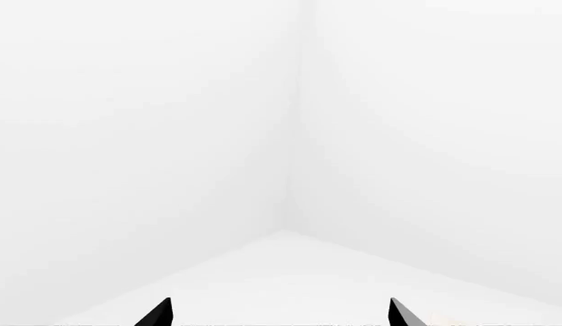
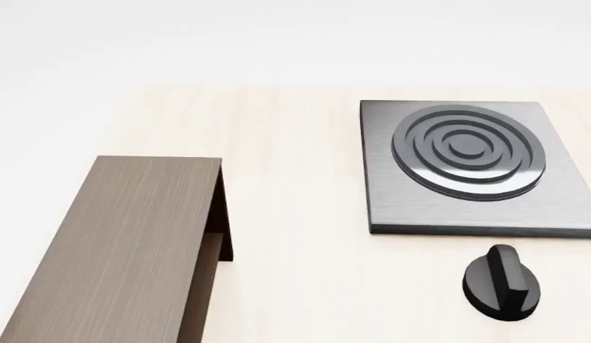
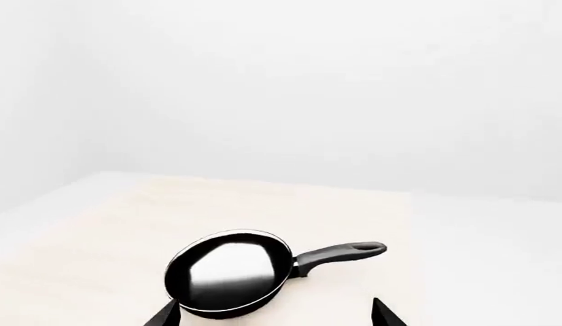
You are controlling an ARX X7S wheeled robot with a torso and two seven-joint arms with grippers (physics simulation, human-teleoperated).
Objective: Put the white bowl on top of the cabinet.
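Note:
The white bowl shows in none of the views. The dark brown cabinet (image 2: 114,243) lies at the near left of the pale table in the head view, its flat top bare and an inner shelf showing at its right side. Neither gripper appears in the head view. My left gripper (image 1: 278,314) is open, only its two black tips showing, and it faces a white room corner. My right gripper (image 3: 276,314) is open too, its tips wide apart well short of a black frying pan (image 3: 228,273).
A grey square stove plate (image 2: 472,168) with raised rings sits at the far right of the table (image 2: 295,214), with a black knob (image 2: 502,282) in front of it. The pan's handle (image 3: 340,253) points away toward the table's edge.

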